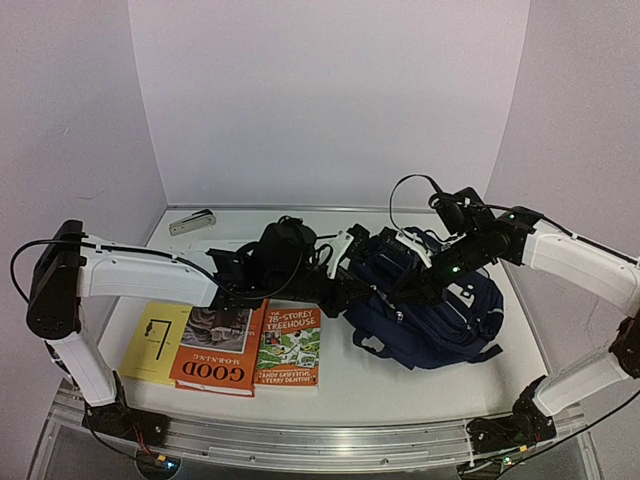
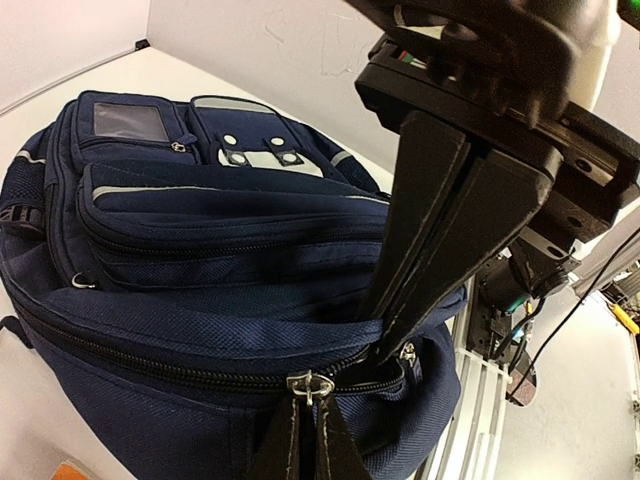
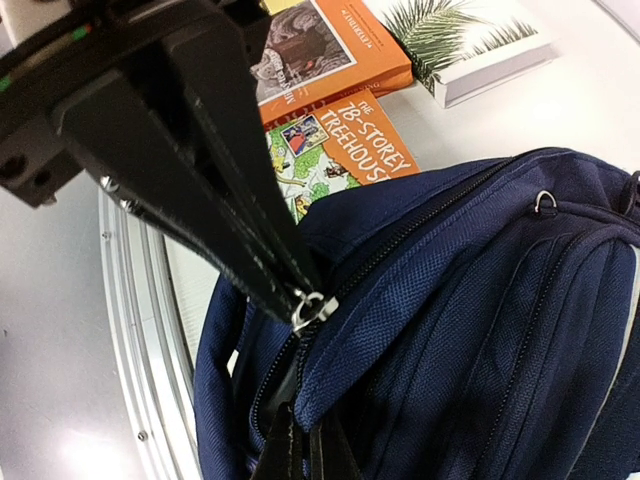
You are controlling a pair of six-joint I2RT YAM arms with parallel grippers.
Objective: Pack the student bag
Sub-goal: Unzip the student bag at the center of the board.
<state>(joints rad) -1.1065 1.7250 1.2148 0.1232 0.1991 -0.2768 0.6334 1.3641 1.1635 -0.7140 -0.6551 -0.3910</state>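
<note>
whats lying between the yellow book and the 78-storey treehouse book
The orange GOOD MORNING paperback lies between the flat yellow book and the orange-and-green 78-Storey Treehouse book, side by side in the top external view.

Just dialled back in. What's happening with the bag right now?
Both arms are working at the navy student bag, which lies on the table. The left gripper has its jaws shut on a metal zip pull. The right gripper is shut on the bag's edge right beside it; exactly what it pinches is hard to tell. Four books lie on the table beside the bag, not yet packed.
</note>
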